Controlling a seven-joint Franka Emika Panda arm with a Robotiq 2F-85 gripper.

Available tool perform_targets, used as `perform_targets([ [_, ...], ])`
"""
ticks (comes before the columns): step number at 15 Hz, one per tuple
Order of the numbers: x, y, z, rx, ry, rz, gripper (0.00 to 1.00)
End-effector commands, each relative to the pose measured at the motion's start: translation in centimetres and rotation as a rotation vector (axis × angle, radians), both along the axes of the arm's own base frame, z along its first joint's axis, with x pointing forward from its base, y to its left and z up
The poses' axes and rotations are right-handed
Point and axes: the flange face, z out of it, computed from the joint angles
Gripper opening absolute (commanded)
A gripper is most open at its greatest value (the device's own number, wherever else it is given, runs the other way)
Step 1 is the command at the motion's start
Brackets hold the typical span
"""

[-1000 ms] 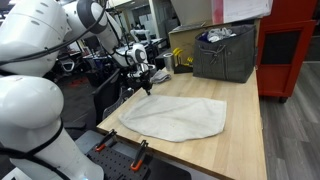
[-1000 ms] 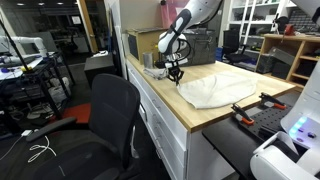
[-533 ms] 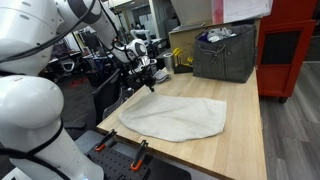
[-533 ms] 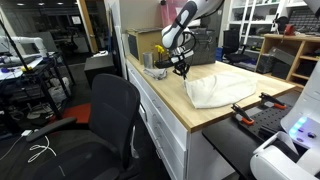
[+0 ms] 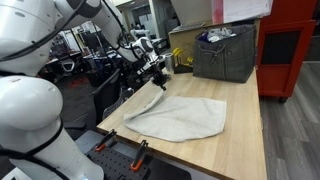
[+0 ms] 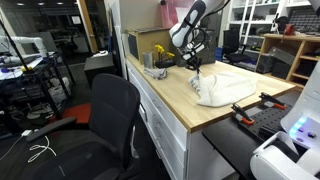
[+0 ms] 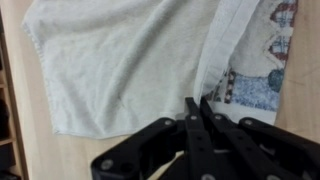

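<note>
White towel point(image 5: 185, 118) corner raised, apparently pinched in the claw point(image 7: 197, 104); grey bin point(image 5: 225, 55) stands well behind, clamps point(image 5: 139, 152) at the table point(image 5: 246, 112) edge.

Stretches the arm point(image 5: 110, 22) far forward, with the wrist bending down just above the hand point(image 5: 160, 78). Points the hand downward, slightly tilted. Presses both fingers point(image 7: 190, 128) together at the tips.

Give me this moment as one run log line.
claw: shut on towel edge | towel: white, edge lifted, patterned underside showing | surface: wooden table | nearby: grey bin
</note>
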Motion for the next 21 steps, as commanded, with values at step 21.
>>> perform_targets([
  [21,-2.4,-17.2,0.2,-0.513,0.016,-0.207,0.01],
])
